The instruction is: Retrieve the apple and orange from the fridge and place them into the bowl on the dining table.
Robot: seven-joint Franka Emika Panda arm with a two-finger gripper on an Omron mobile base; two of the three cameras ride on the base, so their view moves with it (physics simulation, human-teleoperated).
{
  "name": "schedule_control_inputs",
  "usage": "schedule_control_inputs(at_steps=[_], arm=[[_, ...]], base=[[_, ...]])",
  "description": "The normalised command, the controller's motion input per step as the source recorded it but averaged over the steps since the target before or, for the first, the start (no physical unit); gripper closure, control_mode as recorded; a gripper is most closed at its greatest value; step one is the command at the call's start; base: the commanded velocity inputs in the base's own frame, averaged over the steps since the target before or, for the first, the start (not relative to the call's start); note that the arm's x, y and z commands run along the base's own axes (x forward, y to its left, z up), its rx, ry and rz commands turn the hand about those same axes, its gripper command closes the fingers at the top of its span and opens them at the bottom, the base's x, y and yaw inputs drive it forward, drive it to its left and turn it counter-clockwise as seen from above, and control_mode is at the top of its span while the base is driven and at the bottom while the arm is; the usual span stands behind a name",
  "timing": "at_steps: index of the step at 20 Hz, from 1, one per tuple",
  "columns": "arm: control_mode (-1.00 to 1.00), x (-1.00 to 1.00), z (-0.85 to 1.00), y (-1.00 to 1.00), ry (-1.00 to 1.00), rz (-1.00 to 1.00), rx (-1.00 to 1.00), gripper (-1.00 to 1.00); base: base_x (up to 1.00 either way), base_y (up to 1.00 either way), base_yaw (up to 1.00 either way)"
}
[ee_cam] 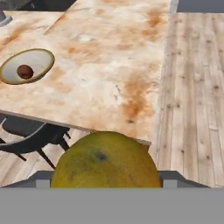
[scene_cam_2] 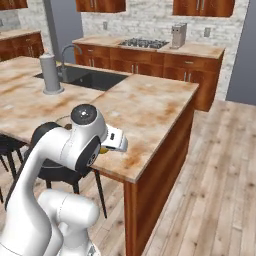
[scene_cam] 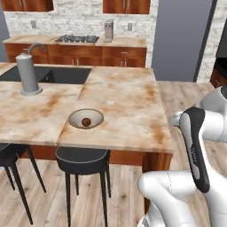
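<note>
The orange [ee_cam: 105,159], yellow-olive and round, fills the bottom of the hand view, and my gripper [ee_cam: 105,180] is shut on it. A sliver of it shows at my hand [scene_cam_2: 103,149], off the near edge of the dining table [scene_cam_2: 145,105]. The apple [scene_cam: 86,121], dark red, lies in the cream bowl [scene_cam: 75,116] near the table's front edge [scene_cam: 124,97]. From the hand, the bowl [ee_cam: 43,59] with the apple [ee_cam: 25,71] sits ahead and to the left on the marble top [ee_cam: 100,65]. The fridge is out of view.
Black stools [scene_cam: 82,159] stand under the table's near edge. A grey cylinder and faucet [scene_cam: 27,73] rise by the sink at the left. Open wooden floor [ee_cam: 192,87] runs along the table's right side. A tall grey panel [scene_cam: 177,35] stands behind.
</note>
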Motion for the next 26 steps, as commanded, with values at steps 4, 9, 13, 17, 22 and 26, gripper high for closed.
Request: schedule_control_inputs(at_steps=[4,9,13,17,22,26], arm=[[1.00,0.00,0.00,0.00,0.00,0.00,0.00,1.00],[1.00,0.00,0.00,0.00,0.00,0.00,0.00,1.00],[1.00,0.00,0.00,0.00,0.00,0.00,0.00,1.00],[1.00,0.00,0.00,0.00,0.00,0.00,0.00,1.00],[1.00,0.00,0.00,0.00,0.00,0.00,0.00,1.00],[-1.00,0.48,-0.24,0.38,0.14,0.05,0.00,1.00]], base=[[0.29,0.90,0.00],[0.86,0.53,0.04],[1.00,0.25,0.05],[0.82,0.00,0.11],[0.48,0.04,0.13],[0.00,0.00,0.00]])
